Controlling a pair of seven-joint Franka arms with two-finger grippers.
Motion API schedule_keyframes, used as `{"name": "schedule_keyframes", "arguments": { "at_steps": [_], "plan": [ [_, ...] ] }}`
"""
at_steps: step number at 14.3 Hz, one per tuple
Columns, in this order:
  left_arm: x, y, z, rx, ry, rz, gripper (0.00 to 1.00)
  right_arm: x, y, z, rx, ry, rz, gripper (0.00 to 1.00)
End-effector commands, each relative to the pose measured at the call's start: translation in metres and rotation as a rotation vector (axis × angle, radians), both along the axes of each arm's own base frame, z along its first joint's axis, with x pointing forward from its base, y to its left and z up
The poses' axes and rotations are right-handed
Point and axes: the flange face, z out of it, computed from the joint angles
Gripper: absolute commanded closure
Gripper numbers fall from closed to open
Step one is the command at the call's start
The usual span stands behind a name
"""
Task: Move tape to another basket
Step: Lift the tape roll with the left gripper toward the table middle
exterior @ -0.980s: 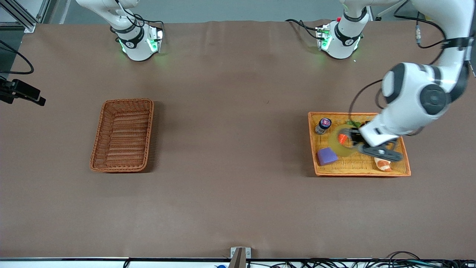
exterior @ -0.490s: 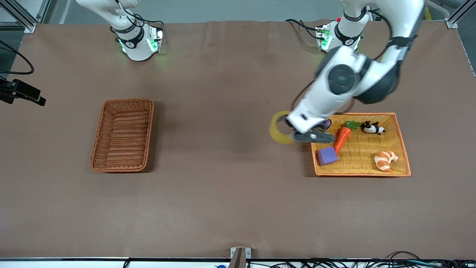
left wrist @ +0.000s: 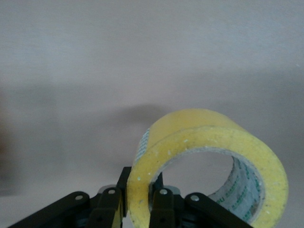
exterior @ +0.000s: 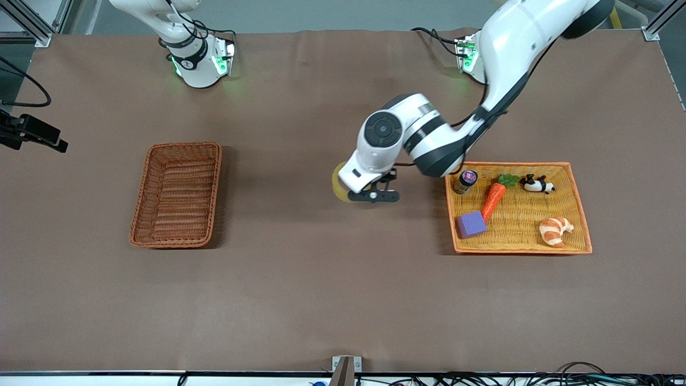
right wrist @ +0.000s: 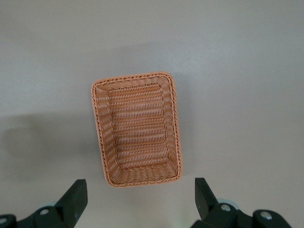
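The tape [exterior: 338,185], a yellowish translucent roll, hangs in my left gripper [exterior: 358,194] over the bare table between the orange tray and the reddish-brown wicker basket [exterior: 179,195]. In the left wrist view the gripper [left wrist: 140,186] is shut on the wall of the tape [left wrist: 209,142], one finger inside the hole and one outside. The basket is empty and lies toward the right arm's end of the table. My right gripper [right wrist: 140,197] is open and empty, high over the basket [right wrist: 137,128]; it is at the left edge of the front view.
The shallow orange tray [exterior: 517,228] toward the left arm's end holds a carrot [exterior: 493,197], a purple block [exterior: 471,224], a croissant [exterior: 555,230], a panda toy [exterior: 535,184] and a small jar [exterior: 465,181]. Both arm bases stand along the table's back edge.
My left gripper has carried the tape out of the orange tray and toward the right arm's end, to over the bare table. The basket and tray have not moved.
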Motion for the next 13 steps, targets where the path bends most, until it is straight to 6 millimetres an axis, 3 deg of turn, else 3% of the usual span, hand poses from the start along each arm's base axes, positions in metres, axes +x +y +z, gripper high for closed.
{"name": "schedule_keyframes", "arguments": {
  "at_steps": [1, 3, 6, 10, 11, 13],
  "plan": [
    [0.017, -0.031, -0.025, -0.066, 0.028, 0.011, 0.97, -0.002, 0.001, 0.001, 0.01, -0.001, 0.0, 0.0],
    [0.015, -0.045, -0.033, -0.136, 0.002, 0.017, 0.94, -0.002, 0.001, -0.001, 0.01, 0.002, 0.002, 0.0],
    [-0.001, -0.071, -0.067, -0.135, -0.098, -0.061, 0.93, 0.005, 0.016, -0.009, 0.011, 0.011, 0.026, 0.0],
    [-0.002, -0.076, -0.078, -0.129, -0.152, -0.08, 0.81, 0.011, 0.019, -0.016, 0.01, 0.014, 0.029, 0.0],
    [-0.01, -0.081, -0.083, -0.123, -0.15, -0.095, 0.68, 0.012, 0.029, -0.017, 0.009, 0.008, 0.038, 0.0],
    [-0.005, -0.078, -0.076, -0.124, -0.156, -0.078, 0.05, 0.015, 0.053, -0.025, 0.01, 0.019, 0.074, 0.0]
  ]
}}
